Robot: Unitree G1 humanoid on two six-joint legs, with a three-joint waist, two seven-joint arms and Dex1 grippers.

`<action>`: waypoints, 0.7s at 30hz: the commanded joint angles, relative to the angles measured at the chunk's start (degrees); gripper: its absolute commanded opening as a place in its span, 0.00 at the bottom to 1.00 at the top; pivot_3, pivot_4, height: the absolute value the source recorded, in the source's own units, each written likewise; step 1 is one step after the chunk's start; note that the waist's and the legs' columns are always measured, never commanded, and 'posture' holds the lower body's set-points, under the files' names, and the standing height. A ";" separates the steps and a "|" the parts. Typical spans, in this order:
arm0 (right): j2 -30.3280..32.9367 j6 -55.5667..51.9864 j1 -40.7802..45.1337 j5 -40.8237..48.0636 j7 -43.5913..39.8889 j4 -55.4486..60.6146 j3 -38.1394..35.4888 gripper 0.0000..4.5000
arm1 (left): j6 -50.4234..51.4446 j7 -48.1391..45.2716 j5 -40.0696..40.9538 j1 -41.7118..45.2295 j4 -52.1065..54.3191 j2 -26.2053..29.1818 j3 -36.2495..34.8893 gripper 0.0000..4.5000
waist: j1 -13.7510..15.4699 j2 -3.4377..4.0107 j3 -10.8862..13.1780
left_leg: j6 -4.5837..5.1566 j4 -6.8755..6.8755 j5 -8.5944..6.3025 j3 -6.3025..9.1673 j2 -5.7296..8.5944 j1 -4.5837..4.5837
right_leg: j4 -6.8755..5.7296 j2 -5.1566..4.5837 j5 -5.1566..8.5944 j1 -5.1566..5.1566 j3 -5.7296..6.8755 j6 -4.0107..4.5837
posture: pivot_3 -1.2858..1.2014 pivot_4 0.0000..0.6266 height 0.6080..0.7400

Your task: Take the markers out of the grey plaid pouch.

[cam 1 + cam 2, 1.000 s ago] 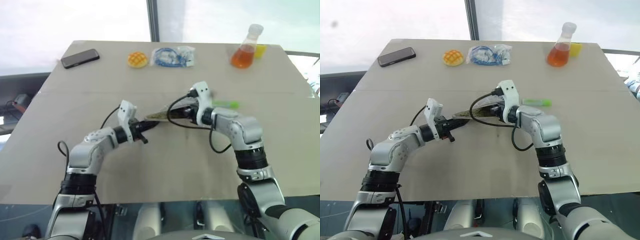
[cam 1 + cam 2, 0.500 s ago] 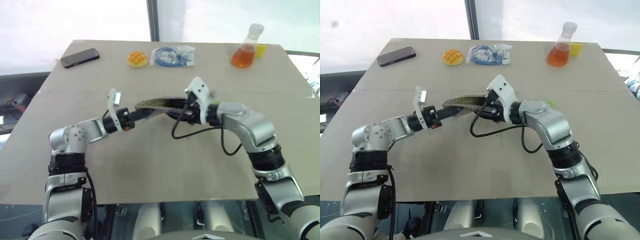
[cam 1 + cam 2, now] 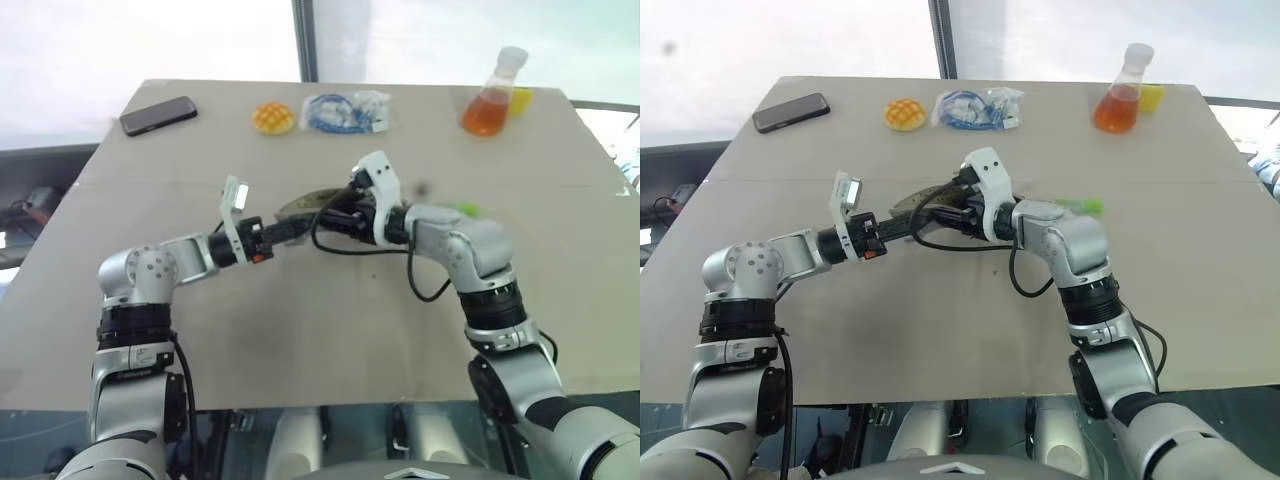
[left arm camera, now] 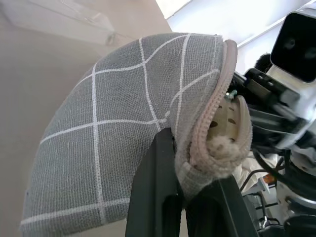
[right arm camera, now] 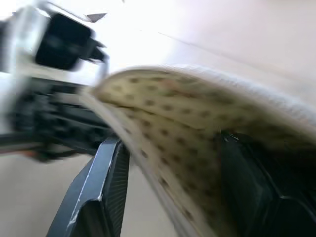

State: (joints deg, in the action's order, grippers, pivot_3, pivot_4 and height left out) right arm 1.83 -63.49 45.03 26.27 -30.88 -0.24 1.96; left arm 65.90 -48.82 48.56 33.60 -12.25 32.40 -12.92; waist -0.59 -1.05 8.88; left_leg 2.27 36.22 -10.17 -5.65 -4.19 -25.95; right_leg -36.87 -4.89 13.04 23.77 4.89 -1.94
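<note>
The left end effector [image 3: 268, 233] is pinching one end of the grey plaid pouch [image 3: 305, 207], its two black fingers [image 4: 158, 197] pressed together on the fabric just beside the zipper edge. The pouch is hanging in the air above the middle of the worktop [image 3: 330, 330], stretched between the two arms and curving upward in an arch. The right end effector [image 3: 335, 215] is meeting the pouch from the opposite end with its fingers [image 5: 106, 187] spread apart; one finger is sitting outside the pouch's edge and the other is lying against the spotted cream lining, so the opened mouth is running between them. Whether those fingers are actually squeezing the fabric cannot be told.

A light-green highlighter [image 3: 462, 209] is lying on the worktop just beyond the right forearm, partly hidden by it. The black marker cannot be made out.

Along the far edge of the worktop a black phone [image 3: 158, 115] is lying at the left, then a yellow bun-shaped object [image 3: 274, 119], then a clear plastic bag with blue cable [image 3: 345, 112] just beside it. Well apart at the far right, a flask of orange liquid [image 3: 490, 100] is standing upright with a small yellow object [image 3: 521, 100] touching or just behind it.
</note>
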 commanded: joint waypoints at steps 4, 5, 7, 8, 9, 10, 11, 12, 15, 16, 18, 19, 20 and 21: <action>-0.42 -7.59 -2.28 8.34 0.88 4.47 -5.50 0.61 | -3.41 -1.63 -1.97 -1.96 4.27 1.29 1.64 0.00 | -0.34 0.00 0.00 | 0.01 0.01 -0.01 0.14 0.00 0.02 | -0.01 -0.01 0.00 0.02 -0.05 0.00 | 0.52 0.24 1.00; -0.87 -8.07 -2.22 8.51 1.99 3.99 -6.16 0.61 | -3.34 -1.65 -1.87 -2.29 5.01 1.27 1.79 0.00 | -0.38 0.00 0.00 | 0.01 0.01 0.00 0.14 -0.02 0.04 | -0.05 0.02 0.00 0.03 -0.04 0.00 | 0.52 0.24 1.00; -1.61 -7.25 -1.82 7.02 4.76 1.59 -6.63 0.61 | -3.00 -1.60 -1.39 -3.16 6.90 1.15 1.97 0.00 | -0.37 0.00 0.00 | 0.00 0.01 0.00 0.19 -0.06 0.07 | -0.12 0.07 0.00 0.04 -0.03 0.01 | 0.52 0.24 1.00; -2.09 -6.49 -1.60 6.27 6.28 0.35 -6.98 0.61 | -2.67 -1.46 -1.00 -3.50 7.63 1.00 1.82 0.00 | -0.42 0.00 0.00 | 0.00 0.00 0.00 0.19 -0.06 0.08 | -0.12 0.08 0.00 0.04 -0.03 0.01 | 0.52 0.24 1.00; -2.91 -5.80 -1.22 5.69 8.36 -1.22 -8.02 0.61 | -2.19 -1.21 -0.58 -3.88 8.45 0.82 1.64 0.00 | -0.42 0.00 0.00 | 0.00 -0.01 0.00 0.19 -0.07 0.10 | -0.12 0.08 0.00 0.04 -0.06 0.01 | 0.52 0.24 1.00; -3.15 -4.79 -0.98 4.84 9.62 -2.69 -8.21 0.61 | -1.56 -0.76 -0.13 -4.20 9.55 0.60 1.50 0.00 | -0.44 0.00 0.00 | 0.00 -0.01 0.00 0.19 -0.07 0.09 | -0.12 0.08 0.00 0.05 -0.06 0.01 | 0.52 0.24 1.00; -3.34 -3.94 -0.86 4.14 10.65 -3.67 -8.24 0.61 | -0.96 -0.33 0.25 -4.44 10.43 0.41 1.34 0.00 | -0.45 0.01 0.00 | 0.00 -0.01 0.00 0.17 -0.06 0.10 | -0.12 0.08 0.00 0.05 -0.08 0.01 | 0.52 0.24 1.00; -3.66 -3.46 -0.78 3.80 11.67 -4.50 -8.57 0.61 | -0.30 0.17 0.64 -4.57 11.23 0.21 1.14 0.00 | -0.45 0.01 0.00 | 0.00 -0.01 0.00 0.16 -0.05 0.08 | -0.11 0.06 0.00 0.05 -0.09 0.00 | 0.52 0.24 1.00; -3.79 -1.03 -1.04 2.71 12.72 -5.83 -7.93 0.61 | 0.99 1.31 1.40 -4.76 12.55 -0.15 0.61 0.00 | -0.29 0.00 0.00 | 0.01 -0.01 0.00 0.17 -0.02 0.06 | -0.09 0.04 0.00 0.05 -0.10 0.00 | 0.52 0.24 1.00; -3.53 0.38 -1.40 1.98 12.72 -5.73 -7.02 0.61 | 1.23 1.59 1.58 -4.88 12.79 -0.22 0.46 0.00 | -0.29 0.00 0.00 | 0.01 -0.01 0.00 0.17 -0.02 0.05 | -0.08 0.04 0.00 0.04 -0.09 0.00 | 0.52 0.24 1.00; -0.55 7.03 -2.99 -2.68 10.22 -4.32 -0.22 0.67 | 1.43 1.91 1.76 -5.14 13.08 -0.32 0.26 0.00 | -0.36 0.00 0.00 | 0.01 -0.01 0.00 0.17 -0.02 0.06 | -0.07 0.04 0.00 0.04 -0.10 -0.01 | 0.52 0.24 1.00; 0.95 11.01 -3.84 -5.22 9.01 -3.58 3.20 0.73 | 1.51 2.07 1.90 -5.24 13.12 -0.37 0.15 0.00 | -0.37 0.00 0.00 | 0.01 -0.01 0.00 0.17 -0.02 0.06 | -0.07 0.04 0.01 0.04 -0.10 -0.01 | 0.52 0.24 1.00; 3.24 16.37 -4.80 -8.67 7.08 -2.30 7.86 0.81 | 1.64 2.25 2.13 -5.35 13.09 -0.40 0.01 0.00 | -0.36 0.01 0.00 | 0.01 -0.01 0.00 0.18 -0.01 0.07 | -0.06 0.04 0.01 0.04 -0.10 -0.02 | 0.52 0.24 1.00; 6.35 23.89 -5.67 -13.97 5.51 -0.93 13.55 0.92 | 1.75 2.32 2.33 -5.51 13.07 -0.36 -0.05 0.00 | -0.41 0.01 0.00 | 0.01 -0.02 0.00 0.18 -0.01 0.06 | -0.05 0.05 0.02 0.05 -0.10 -0.02 | 0.52 0.24 1.00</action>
State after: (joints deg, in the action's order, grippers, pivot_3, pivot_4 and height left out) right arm 5.27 -50.02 40.01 18.97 -22.68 -4.80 9.05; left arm 67.47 -46.12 48.85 27.97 -1.54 31.90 -10.93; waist -1.00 -1.04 8.88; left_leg 2.28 36.20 -10.18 -5.47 -4.20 -25.88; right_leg -36.93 -4.84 13.06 23.82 4.78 -1.97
